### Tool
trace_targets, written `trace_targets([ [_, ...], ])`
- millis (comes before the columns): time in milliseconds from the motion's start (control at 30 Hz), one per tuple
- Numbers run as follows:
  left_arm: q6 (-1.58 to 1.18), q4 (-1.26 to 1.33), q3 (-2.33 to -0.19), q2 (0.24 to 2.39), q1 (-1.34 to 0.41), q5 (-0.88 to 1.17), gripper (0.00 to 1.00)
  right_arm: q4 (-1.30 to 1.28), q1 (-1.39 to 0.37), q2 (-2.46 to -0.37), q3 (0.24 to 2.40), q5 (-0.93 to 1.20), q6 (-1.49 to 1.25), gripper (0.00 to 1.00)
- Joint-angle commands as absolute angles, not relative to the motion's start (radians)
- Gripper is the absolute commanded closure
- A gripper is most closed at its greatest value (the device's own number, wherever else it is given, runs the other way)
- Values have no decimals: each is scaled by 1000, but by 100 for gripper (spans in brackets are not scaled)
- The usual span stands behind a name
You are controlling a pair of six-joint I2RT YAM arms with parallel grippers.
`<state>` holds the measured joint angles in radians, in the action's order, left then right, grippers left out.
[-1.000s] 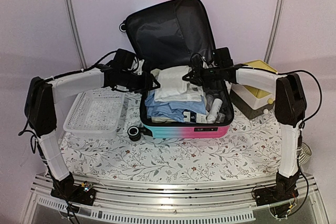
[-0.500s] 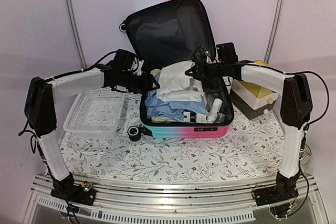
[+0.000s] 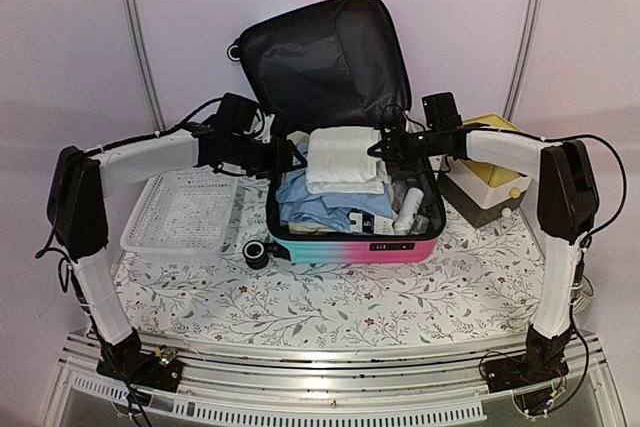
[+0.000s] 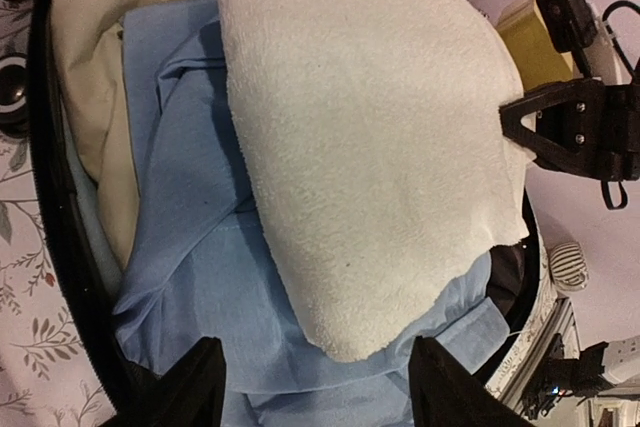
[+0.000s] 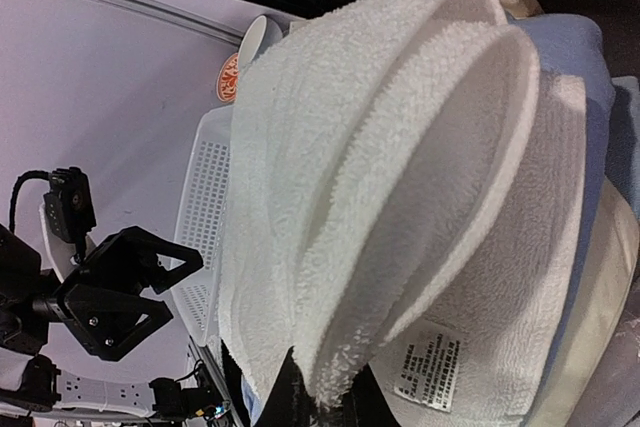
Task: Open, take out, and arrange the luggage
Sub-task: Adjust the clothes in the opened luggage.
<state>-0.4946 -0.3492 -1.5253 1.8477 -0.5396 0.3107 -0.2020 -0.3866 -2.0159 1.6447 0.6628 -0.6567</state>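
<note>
The luggage [image 3: 350,247], pink-to-turquoise, lies open on the table with its black-lined lid [image 3: 320,57] standing up at the back. My right gripper [image 3: 378,150] [image 5: 325,402] is shut on the edge of a folded white towel [image 3: 345,157] [image 5: 400,167] and holds it above the packed clothes. A blue shirt [image 4: 200,247] and a cream garment [image 4: 95,97] lie under the towel [image 4: 370,147]. My left gripper [image 3: 297,159] [image 4: 315,387] is open at the towel's left side, over the blue shirt, with nothing between its fingers.
A white perforated basket [image 3: 180,212] sits left of the suitcase. A yellow-topped box [image 3: 490,172] stands to the right. White bottles [image 3: 410,209] fill the suitcase's right side. A floral cloth [image 3: 350,297] covers the table.
My right gripper has drawn back to the right with the towel, which now hangs flatter and more spread out. The left jaws have opened a little wider.
</note>
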Motion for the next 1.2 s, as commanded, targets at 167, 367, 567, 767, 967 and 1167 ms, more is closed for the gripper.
trace_targets([
  [167, -520, -308, -1535, 1880, -554, 340, 35, -201, -369, -2023, 1598, 620, -615, 96],
  [367, -541, -279, -1529, 1900, -554, 357, 33, -201, -369, -2037, 1563, 593, -601, 96],
  [567, -567, -231, -1523, 1924, -554, 398, 27, -198, -367, -2044, 1551, 582, -594, 94],
  [767, -589, -209, -1529, 1954, -553, 437, 27, -198, -363, -2049, 1540, 578, -586, 87],
  [967, -611, -181, -1535, 2001, -552, 486, 31, -195, -365, -2011, 1514, 581, -580, 73],
  [1167, -636, -151, -1542, 2028, -553, 529, 35, -194, -364, -1984, 1487, 605, -581, 60],
])
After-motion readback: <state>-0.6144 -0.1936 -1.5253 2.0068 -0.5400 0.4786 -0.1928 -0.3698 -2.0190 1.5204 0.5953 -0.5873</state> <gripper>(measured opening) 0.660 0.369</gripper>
